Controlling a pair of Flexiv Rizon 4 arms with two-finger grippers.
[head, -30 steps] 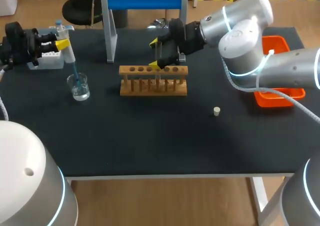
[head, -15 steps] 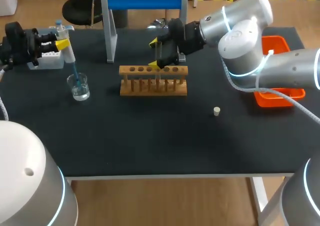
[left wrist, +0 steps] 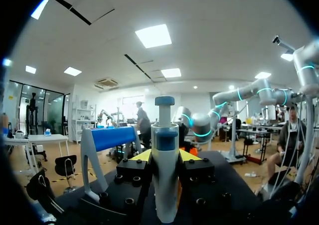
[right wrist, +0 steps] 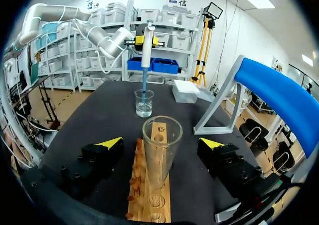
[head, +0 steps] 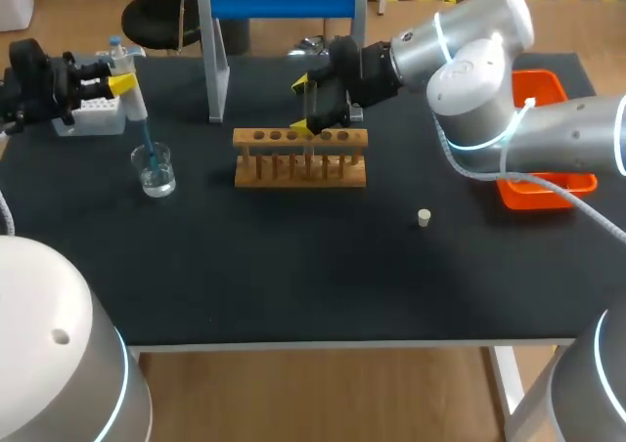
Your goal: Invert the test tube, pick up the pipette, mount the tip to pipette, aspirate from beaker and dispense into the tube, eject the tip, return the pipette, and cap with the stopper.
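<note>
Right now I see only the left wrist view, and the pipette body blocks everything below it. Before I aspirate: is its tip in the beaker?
Observer: Yes. The head view shows the pipette in the left hand, with its blue tip reaching down into the beaker.
Operator: Is there anything in the beaker?
Observer: Clear liquid sits in its lower part.
Operator: Where is the test tube?
Observer: The test tube stands mouth up between the right hand's open fingers, over the wooden rack. Neither finger touches it.
Operator: And the stopper?
Observer: The stopper lies loose on the table, to the right of the rack.
</note>
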